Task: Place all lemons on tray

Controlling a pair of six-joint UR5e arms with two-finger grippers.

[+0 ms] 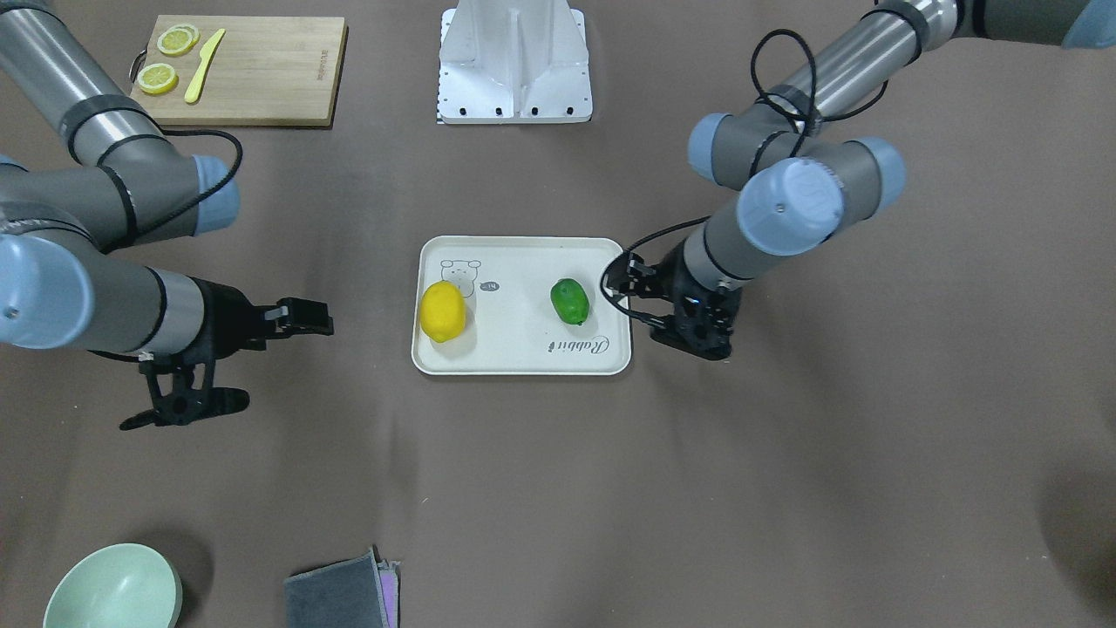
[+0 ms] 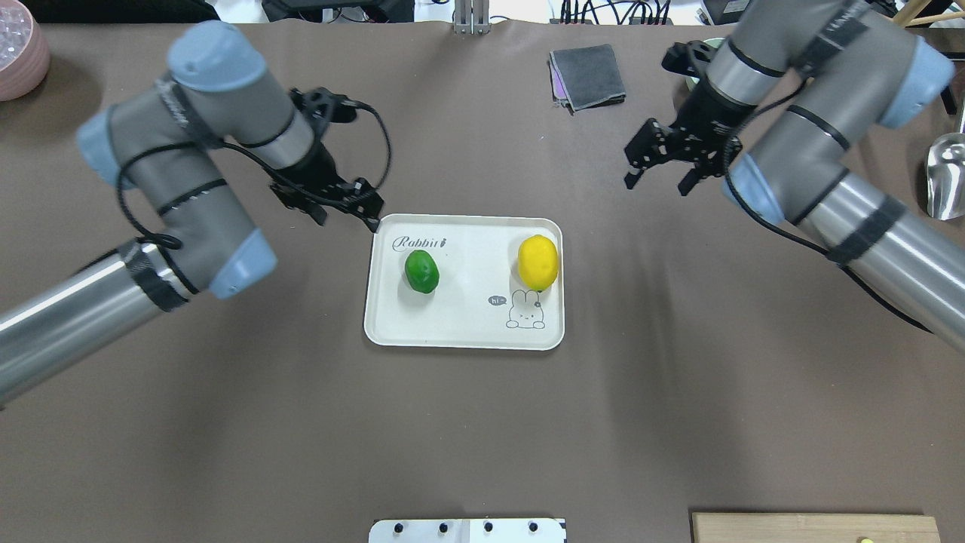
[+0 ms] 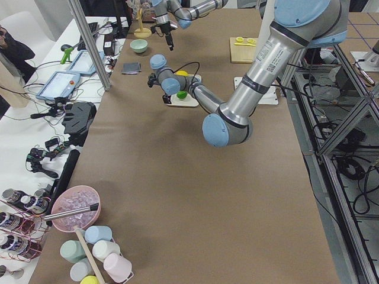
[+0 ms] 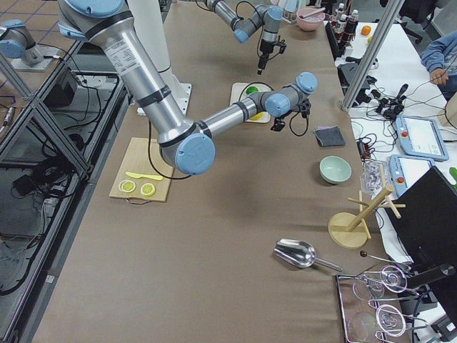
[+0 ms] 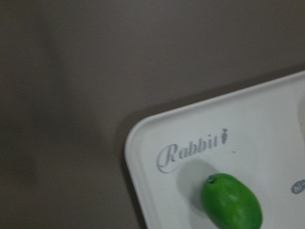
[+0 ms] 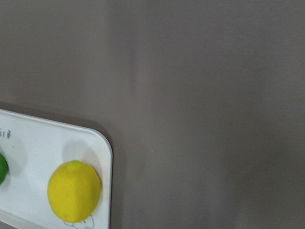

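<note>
The yellow lemon (image 1: 443, 311) (image 2: 537, 262) and the green lemon (image 1: 569, 301) (image 2: 421, 271) both lie on the cream tray (image 1: 523, 353) (image 2: 452, 328), apart from each other. My left gripper (image 2: 347, 219) is open and empty, raised just outside the tray's far corner by the "Rabbit" script. My right gripper (image 2: 657, 182) (image 1: 309, 318) is open and empty, raised over bare table well to the side of the tray. The left wrist view shows the green lemon (image 5: 231, 202) on the tray (image 5: 267, 124). The right wrist view shows the yellow lemon (image 6: 74, 191) on the tray (image 6: 38, 148). No fingers show there.
A wooden cutting board (image 1: 261, 61) with lemon slices (image 1: 158, 78) and a yellow knife (image 1: 205, 77) sits near the robot base (image 1: 514, 61). A green bowl (image 1: 113, 589) and a folded grey cloth (image 1: 340, 593) lie on the operators' side. A metal scoop (image 2: 946, 177) lies at the right edge.
</note>
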